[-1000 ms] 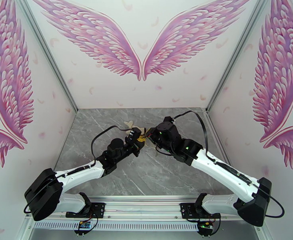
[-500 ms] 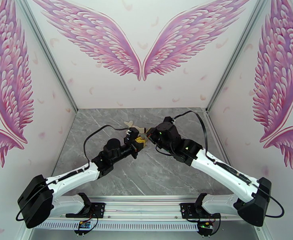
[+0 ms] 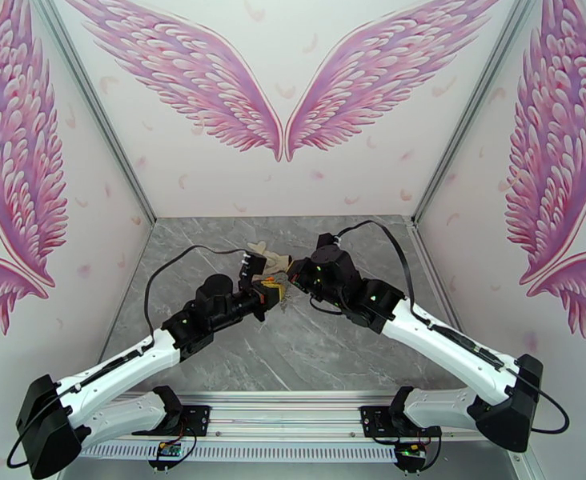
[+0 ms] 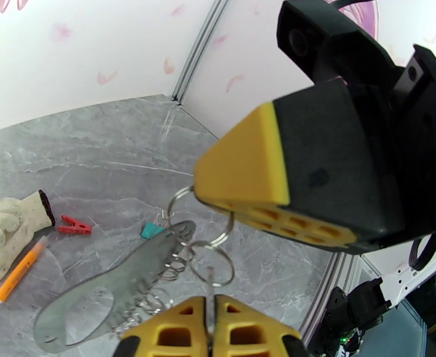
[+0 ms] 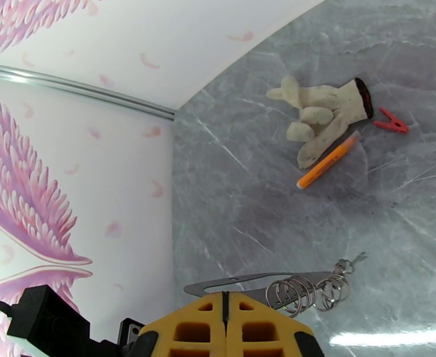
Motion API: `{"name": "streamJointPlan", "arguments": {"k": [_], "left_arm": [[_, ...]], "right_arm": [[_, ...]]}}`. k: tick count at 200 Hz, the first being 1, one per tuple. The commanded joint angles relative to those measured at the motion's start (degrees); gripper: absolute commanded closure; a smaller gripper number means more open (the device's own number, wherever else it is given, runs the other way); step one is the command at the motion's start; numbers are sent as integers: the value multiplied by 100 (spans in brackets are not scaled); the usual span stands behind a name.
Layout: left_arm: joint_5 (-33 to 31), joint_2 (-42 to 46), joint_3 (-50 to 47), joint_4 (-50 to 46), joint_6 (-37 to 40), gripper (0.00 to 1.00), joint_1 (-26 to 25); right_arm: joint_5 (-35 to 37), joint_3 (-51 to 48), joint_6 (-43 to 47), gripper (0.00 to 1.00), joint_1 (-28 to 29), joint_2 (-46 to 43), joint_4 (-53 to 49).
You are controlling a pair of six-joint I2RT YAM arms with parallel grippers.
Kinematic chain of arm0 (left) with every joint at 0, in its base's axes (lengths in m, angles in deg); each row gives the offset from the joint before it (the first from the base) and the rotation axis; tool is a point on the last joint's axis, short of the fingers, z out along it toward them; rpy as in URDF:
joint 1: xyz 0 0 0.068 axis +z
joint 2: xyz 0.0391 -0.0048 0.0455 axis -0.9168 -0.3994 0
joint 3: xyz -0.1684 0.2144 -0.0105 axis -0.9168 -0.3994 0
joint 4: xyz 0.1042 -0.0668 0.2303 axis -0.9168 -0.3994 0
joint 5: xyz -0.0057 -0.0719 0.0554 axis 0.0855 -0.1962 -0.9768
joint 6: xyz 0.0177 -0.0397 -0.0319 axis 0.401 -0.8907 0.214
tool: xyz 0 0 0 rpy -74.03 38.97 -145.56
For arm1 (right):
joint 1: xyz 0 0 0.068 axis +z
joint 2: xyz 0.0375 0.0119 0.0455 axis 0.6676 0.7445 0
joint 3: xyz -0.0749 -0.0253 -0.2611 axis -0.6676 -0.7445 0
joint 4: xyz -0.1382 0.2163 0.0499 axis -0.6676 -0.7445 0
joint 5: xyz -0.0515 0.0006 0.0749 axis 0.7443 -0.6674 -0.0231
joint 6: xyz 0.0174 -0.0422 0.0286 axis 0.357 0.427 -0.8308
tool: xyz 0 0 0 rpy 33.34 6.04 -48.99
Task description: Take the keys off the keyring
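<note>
The keyring (image 4: 99,296), a flat dark oval loop, hangs above the table between both grippers, with several wire rings (image 4: 179,263) threaded on it. My left gripper (image 4: 209,301) is shut on a thin metal key (image 4: 209,282) that hangs from one of the rings. In the right wrist view the keyring (image 5: 254,279) shows edge-on, with my right gripper (image 5: 224,296) shut on one of its wire rings. Rings (image 5: 301,291) and a tiny key (image 5: 352,260) dangle beyond it. From above, the left gripper (image 3: 270,294) and right gripper (image 3: 293,275) meet tip to tip.
On the table below lie a cream glove (image 5: 322,111), an orange pen (image 5: 328,160), a red clip (image 5: 392,121) and a small teal clip (image 4: 152,229). The glove (image 3: 267,258) sits just behind the grippers. Walls close in the table at the back and both sides.
The left arm has stretched out, its shoulder swinging down and left, and its gripper has slid slightly toward me. The right gripper has shifted slightly left. Both stay shut on the bunch.
</note>
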Motion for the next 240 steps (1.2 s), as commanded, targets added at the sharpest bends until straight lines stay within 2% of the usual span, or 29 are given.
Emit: {"name": "streamJointPlan", "arguments": {"k": [1,15,35,55,80,94,125,164,206,240], "left_arm": [[145,333,636,-879,-396,100,24],[115,357,946,-1274,-551,100,72],[137,280,1423,-1824,-853,100,216],[304,152,1732,-2052,-1202,100,406],[467,-28,1966,-2171,-1897,100,668],[547,-82,2019,-2136,-2273,100,776],[592,-130,2059,-2069,-2835,100,959],[577,-171,2084,-2095,-3534,100,1082],[587,-200,1907,-1819,-4366,100,1135],[615,-241,1766,-1651,-4805,100,1141]], "right_arm": [[244,266,493,89,-77,-1,-334],[161,377,783,85,-84,5,-449],[84,623,1373,72,-84,10,-723],[38,642,2052,59,-84,-120,-790],[6,381,3058,49,-81,-453,-658],[-179,115,3756,48,-84,-728,-335],[-1062,-810,5581,45,-76,-1489,614],[-2202,-1737,7376,44,-68,-1957,1880],[-2209,-2151,8525,45,-29,-1764,3022],[-1894,-2112,9333,48,194,-1468,3350]]}}
